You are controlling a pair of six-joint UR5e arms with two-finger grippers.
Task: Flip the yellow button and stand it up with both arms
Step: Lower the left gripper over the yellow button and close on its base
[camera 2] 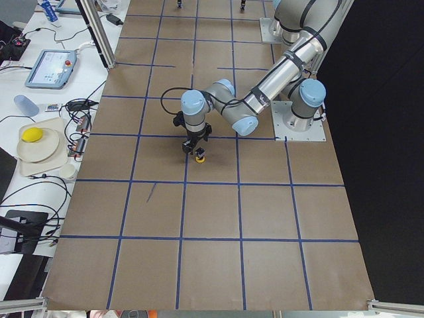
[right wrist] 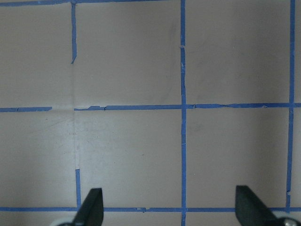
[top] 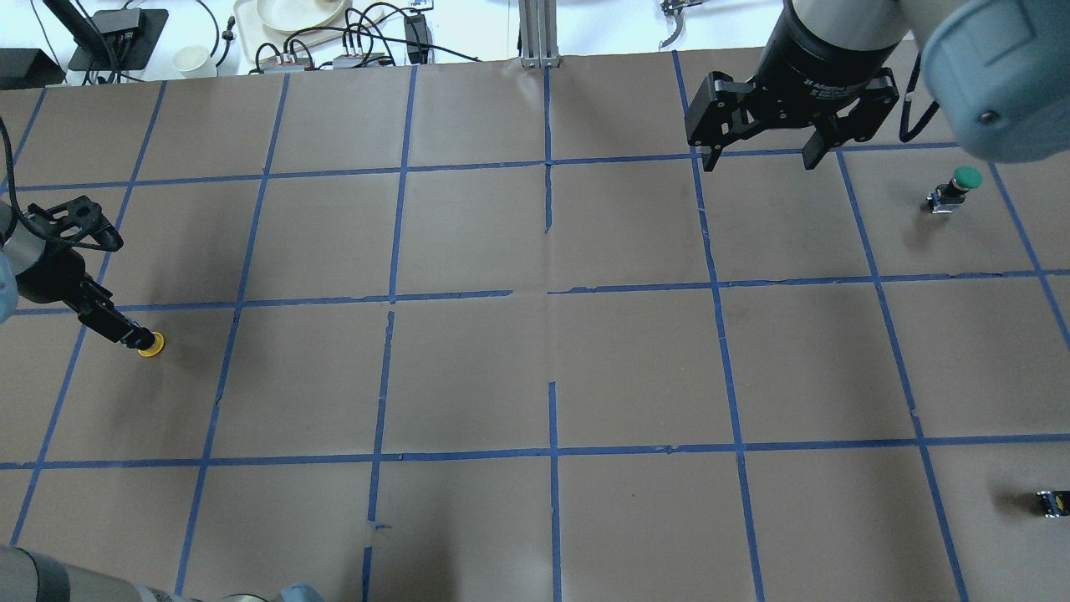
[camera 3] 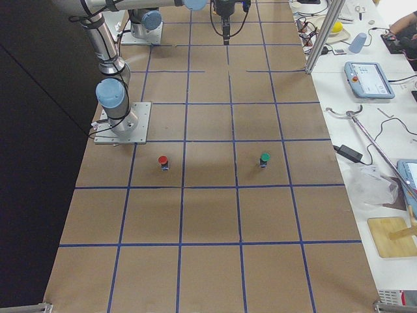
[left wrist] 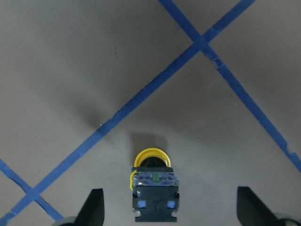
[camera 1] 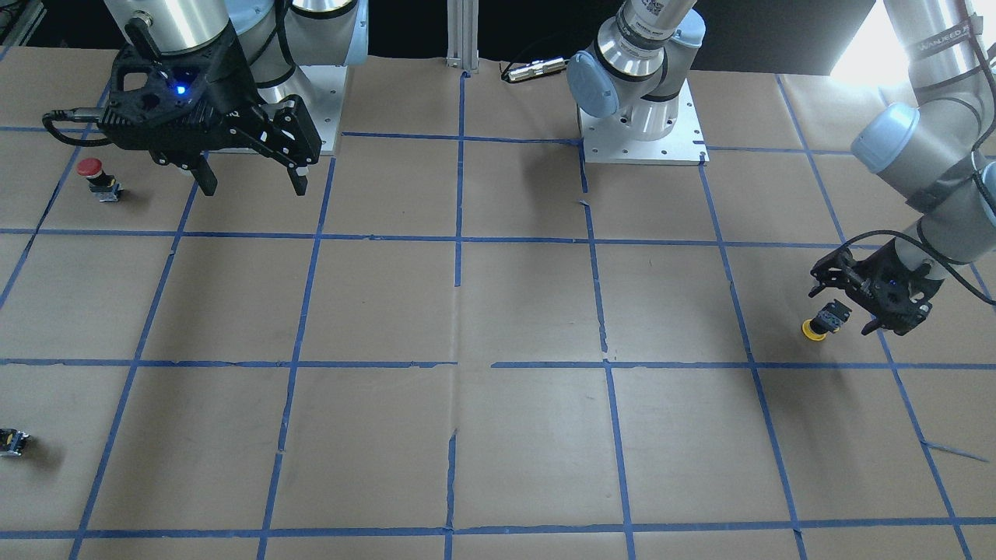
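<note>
The yellow button (camera 1: 817, 329) sits on the brown paper at the table's left end, cap down and body tilted up. It also shows in the overhead view (top: 151, 344) and the exterior left view (camera 2: 199, 158). My left gripper (camera 1: 842, 309) is low over it and open. In the left wrist view the button (left wrist: 155, 186) lies between the two fingertips (left wrist: 94, 205), which stand far apart and do not touch it. My right gripper (camera 1: 249, 183) hangs open and empty well above the table (top: 756, 159). The right wrist view shows only its fingertips (right wrist: 91, 205) over bare paper.
A green-capped button stands at the table's right. A red-capped button (camera 1: 93, 175) stands near the right arm's base. Its dark body shows without the red cap at the overhead view's right edge. Blue tape lines grid the brown paper (top: 552, 368).
</note>
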